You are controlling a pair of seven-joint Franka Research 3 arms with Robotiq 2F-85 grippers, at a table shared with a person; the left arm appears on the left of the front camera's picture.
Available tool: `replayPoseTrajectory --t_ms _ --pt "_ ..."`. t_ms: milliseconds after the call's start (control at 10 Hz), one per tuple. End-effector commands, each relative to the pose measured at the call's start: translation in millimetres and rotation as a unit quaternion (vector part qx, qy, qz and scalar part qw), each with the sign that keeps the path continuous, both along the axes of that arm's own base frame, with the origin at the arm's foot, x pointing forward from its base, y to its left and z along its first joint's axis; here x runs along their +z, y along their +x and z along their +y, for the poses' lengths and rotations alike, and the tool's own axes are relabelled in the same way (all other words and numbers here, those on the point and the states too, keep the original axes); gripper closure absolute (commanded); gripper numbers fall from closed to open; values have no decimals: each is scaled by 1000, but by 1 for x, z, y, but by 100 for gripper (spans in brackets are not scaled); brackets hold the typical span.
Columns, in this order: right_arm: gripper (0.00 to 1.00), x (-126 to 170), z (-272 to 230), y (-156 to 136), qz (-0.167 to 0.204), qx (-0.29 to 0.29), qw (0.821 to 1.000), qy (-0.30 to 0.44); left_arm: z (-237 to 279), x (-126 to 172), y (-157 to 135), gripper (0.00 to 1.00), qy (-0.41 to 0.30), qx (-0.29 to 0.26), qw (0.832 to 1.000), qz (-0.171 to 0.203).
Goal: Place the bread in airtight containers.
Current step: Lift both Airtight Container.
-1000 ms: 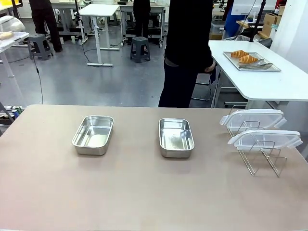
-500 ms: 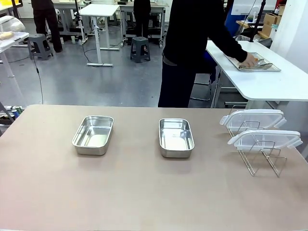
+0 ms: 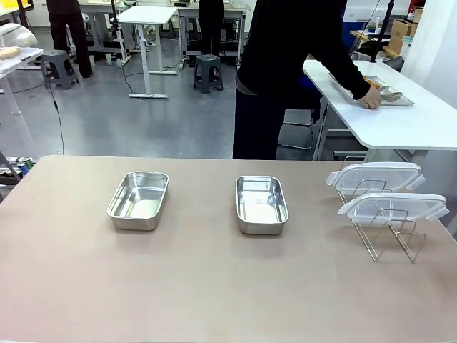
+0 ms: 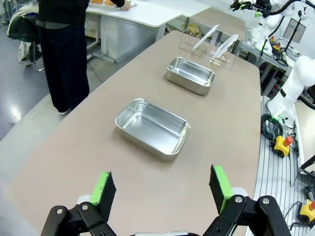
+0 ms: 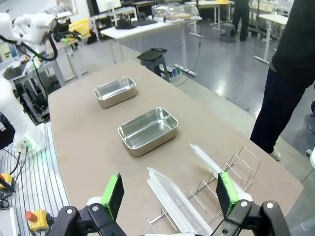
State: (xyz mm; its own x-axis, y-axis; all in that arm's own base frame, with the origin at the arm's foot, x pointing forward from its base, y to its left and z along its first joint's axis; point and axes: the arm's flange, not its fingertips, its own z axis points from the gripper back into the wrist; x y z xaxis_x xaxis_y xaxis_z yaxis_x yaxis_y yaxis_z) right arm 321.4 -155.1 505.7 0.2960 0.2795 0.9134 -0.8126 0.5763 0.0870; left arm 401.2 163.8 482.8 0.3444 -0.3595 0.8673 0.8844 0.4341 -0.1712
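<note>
Front view, upper right: a person's hand (image 3: 370, 101) rests on a flat steel tray (image 3: 401, 101), a golden-brown croissant (image 3: 372, 84) just above it; grip indiscernible.

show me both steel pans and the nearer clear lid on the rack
left steel pan (image 3: 138, 204), front view, on its bare floor
right steel pan (image 3: 261, 207), front view, on its bare floor
nearer clear lid (image 3: 394, 206), front view, on the middle of its clear panel

Open worktop (image 3: 214, 286) lies all round the left pan (image 3: 138, 199) and the right pan (image 3: 261, 204). The rack of lids (image 3: 389, 209) crowds the right end.
</note>
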Motion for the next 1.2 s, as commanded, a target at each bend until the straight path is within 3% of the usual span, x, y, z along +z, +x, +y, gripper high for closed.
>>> replayPoseTrajectory --t_ms 0,1100 --pt "0 0 0 4 -19 3 1000 5 3 0 0 0 2 -13 1000 -6" --pt "0 0 0 4 -19 3 1000 5 3 0 0 0 2 -13 1000 -6"
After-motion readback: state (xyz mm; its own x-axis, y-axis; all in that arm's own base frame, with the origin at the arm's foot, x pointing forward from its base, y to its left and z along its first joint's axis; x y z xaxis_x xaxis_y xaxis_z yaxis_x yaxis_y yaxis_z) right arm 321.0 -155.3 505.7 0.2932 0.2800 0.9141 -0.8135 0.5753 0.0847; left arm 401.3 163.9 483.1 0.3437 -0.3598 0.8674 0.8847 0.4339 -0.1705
